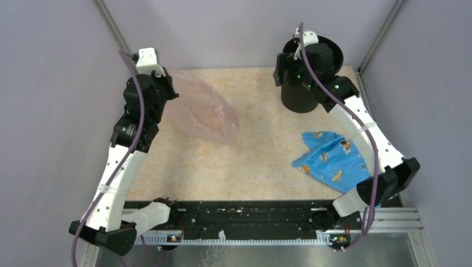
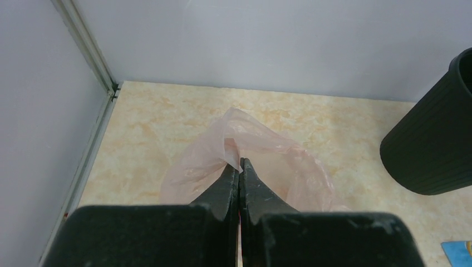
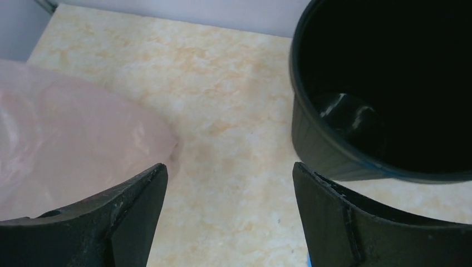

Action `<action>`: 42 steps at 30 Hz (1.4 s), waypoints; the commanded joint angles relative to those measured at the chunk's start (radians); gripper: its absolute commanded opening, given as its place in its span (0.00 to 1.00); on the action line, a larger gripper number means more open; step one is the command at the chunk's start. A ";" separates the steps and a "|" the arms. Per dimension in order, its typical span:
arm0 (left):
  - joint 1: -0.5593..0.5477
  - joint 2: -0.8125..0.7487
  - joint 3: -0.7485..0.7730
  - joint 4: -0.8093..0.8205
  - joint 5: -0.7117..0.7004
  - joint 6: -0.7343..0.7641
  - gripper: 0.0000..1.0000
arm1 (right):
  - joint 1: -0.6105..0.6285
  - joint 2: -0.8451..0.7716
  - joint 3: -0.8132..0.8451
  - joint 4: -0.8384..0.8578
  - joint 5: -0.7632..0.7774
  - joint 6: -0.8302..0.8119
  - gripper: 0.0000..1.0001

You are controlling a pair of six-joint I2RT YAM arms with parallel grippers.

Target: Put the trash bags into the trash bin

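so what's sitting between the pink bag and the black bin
Nothing: only bare marbled tabletop separates the pink trash bag from the black bin. The top external view shows it, and the right wrist view confirms it.

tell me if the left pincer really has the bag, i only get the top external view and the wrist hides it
Observer: Yes. The left wrist view shows the left pincer shut on a fold of the pink trash bag.
Operator: and the right one, open or shut
Observer: Open. In the right wrist view the right pincer is spread wide and holds nothing.
Operator: anything inside the bin
Observer: The right wrist view looks down into the trash bin. It is dark inside with a pale glint low down, and I cannot tell what that is.
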 commanded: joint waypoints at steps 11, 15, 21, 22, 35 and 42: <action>-0.003 -0.052 0.034 -0.009 0.073 -0.004 0.00 | -0.134 0.321 0.297 -0.043 -0.047 -0.292 0.68; -0.003 -0.056 0.042 -0.013 0.076 -0.005 0.00 | -0.153 0.415 0.403 -0.111 -0.056 -0.343 0.65; -0.003 -0.052 0.058 -0.021 0.080 -0.009 0.00 | -0.153 0.523 0.506 -0.196 -0.037 -0.394 0.56; -0.003 -0.053 0.061 -0.021 0.081 -0.009 0.00 | -0.153 0.528 0.505 -0.199 -0.042 -0.394 0.54; -0.003 -0.105 0.065 0.089 0.105 -0.019 0.00 | -0.103 0.453 0.484 -0.232 -0.125 -0.316 0.00; -0.003 -0.135 0.061 0.164 0.082 -0.032 0.00 | -0.067 0.365 0.408 -0.216 -0.235 -0.190 0.00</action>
